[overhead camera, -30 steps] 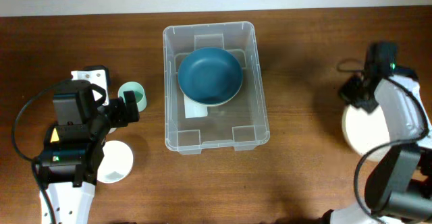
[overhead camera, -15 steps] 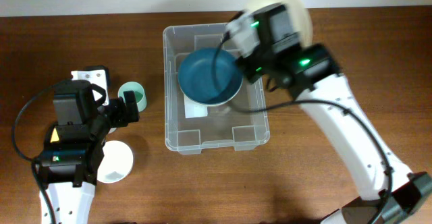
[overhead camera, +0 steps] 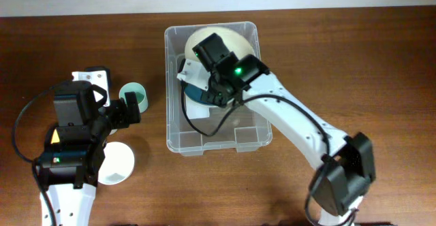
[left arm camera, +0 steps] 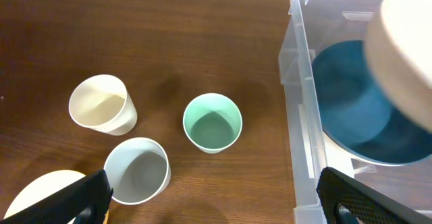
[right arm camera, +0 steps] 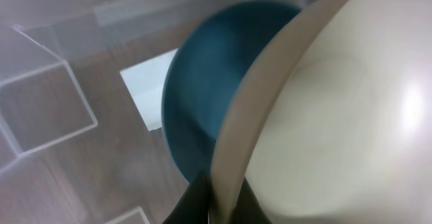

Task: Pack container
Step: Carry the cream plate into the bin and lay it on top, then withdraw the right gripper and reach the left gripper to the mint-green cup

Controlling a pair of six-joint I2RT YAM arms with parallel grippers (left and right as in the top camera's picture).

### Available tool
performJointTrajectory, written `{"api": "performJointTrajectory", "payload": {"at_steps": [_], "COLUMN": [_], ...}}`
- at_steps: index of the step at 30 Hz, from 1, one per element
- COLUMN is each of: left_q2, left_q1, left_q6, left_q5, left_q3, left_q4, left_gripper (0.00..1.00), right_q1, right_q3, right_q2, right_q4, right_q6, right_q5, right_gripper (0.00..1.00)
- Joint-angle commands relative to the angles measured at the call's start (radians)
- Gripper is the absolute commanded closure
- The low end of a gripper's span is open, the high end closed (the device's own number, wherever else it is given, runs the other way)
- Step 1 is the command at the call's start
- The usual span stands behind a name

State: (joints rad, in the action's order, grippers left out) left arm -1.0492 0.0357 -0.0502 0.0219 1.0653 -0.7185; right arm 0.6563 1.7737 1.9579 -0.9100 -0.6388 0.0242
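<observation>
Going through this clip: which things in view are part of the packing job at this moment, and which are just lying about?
In the job:
container
blue bowl, inside it
cream bowl, over the container
right gripper, clamped on the cream bowl's rim

Lying about for now, on the table left of the container:
green cup
cream cup
white cup
white dish

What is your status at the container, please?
Right jaws shut on cream bowl, above container. Left jaws open, beside green cup. Blue bowl already inside, beneath.
</observation>
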Motion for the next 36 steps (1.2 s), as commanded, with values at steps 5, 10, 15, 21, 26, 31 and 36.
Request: {"api": "performJointTrajectory", "payload": {"at_steps": [5,10,15,21,26,31,36], "left_q2": [-0.003,-0.003,-0.003,-0.003,-0.003,-0.003,-0.008], "left_q1": [0.004,0.004,0.004,0.004,0.004,0.004,0.004], "left_q6": [-0.006,-0.006,-0.006,-0.006,-0.006,-0.006,-0.006], "left_q5": [-0.004,-0.004,-0.004,-0.004,-0.004,-0.004,-0.036], "left_q3": [0.02,0.02,0.02,0.02,0.02,0.02,0.021], "left_q4": [-0.002,-0.002,-0.001,-0.002,-0.001,0.0,0.031], "left_gripper": [0.0,0.01,0.01,0.01,0.01,0.01,0.03], "right_q1": [0.005,0.005,0.005,-0.002,-0.093,-0.366,-0.657], "right_q3": [0.01,0.01,0.01,0.014,0.033,0.033,0.026], "right_q2": [0.012,0.012,0.012,-0.058,-0.176,-0.273,-0.28], "right_q4": [0.048,0.051,0.02,0.024,0.009,-0.082,-0.279], "right_q6": [-0.046,-0.034,0.008,0.178,0.552,0.871,0.912], "right_q5": [0.006,0.005,0.006,0.067,0.241,0.106,-0.11], "right_gripper": [0.93,0.13,0.05,0.02,0.01,0.01,0.01]}}
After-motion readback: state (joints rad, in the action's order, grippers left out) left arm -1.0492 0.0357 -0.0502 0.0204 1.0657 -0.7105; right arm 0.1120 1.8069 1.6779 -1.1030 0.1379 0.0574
